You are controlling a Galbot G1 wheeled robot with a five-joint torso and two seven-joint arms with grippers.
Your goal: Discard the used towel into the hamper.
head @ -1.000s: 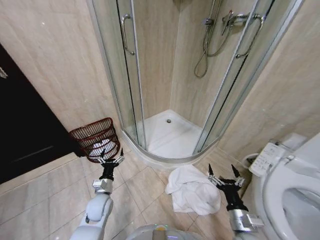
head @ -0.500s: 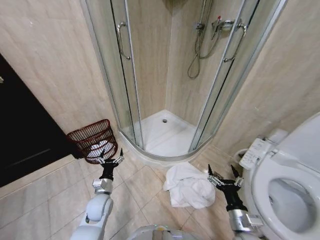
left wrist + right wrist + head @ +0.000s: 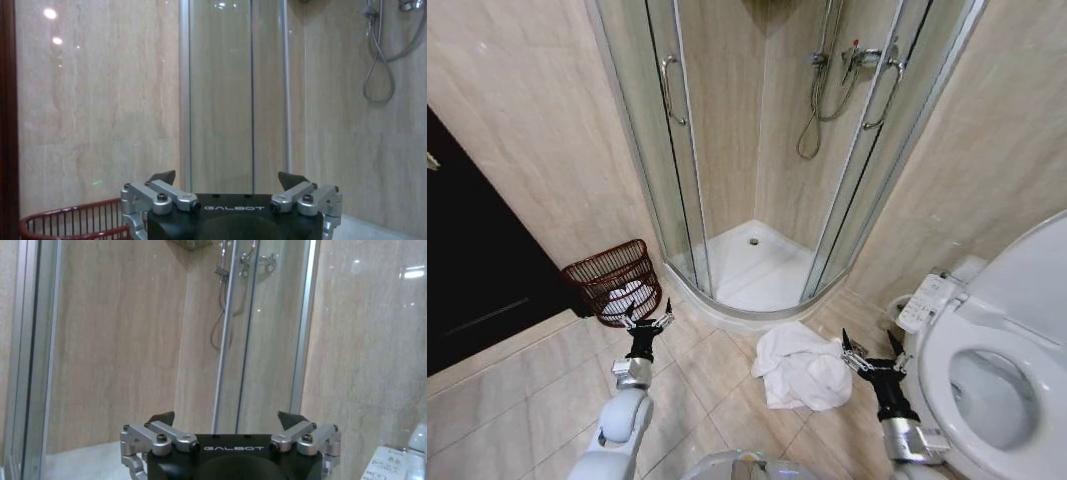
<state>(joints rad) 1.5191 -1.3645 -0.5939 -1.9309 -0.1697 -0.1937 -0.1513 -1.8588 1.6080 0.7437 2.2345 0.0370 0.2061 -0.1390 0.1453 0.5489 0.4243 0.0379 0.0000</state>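
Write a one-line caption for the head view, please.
Both open grippers, left and right, hover above the tiled floor; white towel lies crumpled before the shower, hamper by the wall.

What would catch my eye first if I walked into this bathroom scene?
Probably the crumpled white towel lying on the tiled floor in front of the glass shower cabin. Next, the dark red wire hamper against the wall to the left of the shower, with something white already inside. The robot's left end effector and right end effector are both held open above the floor, the right one beside the towel.
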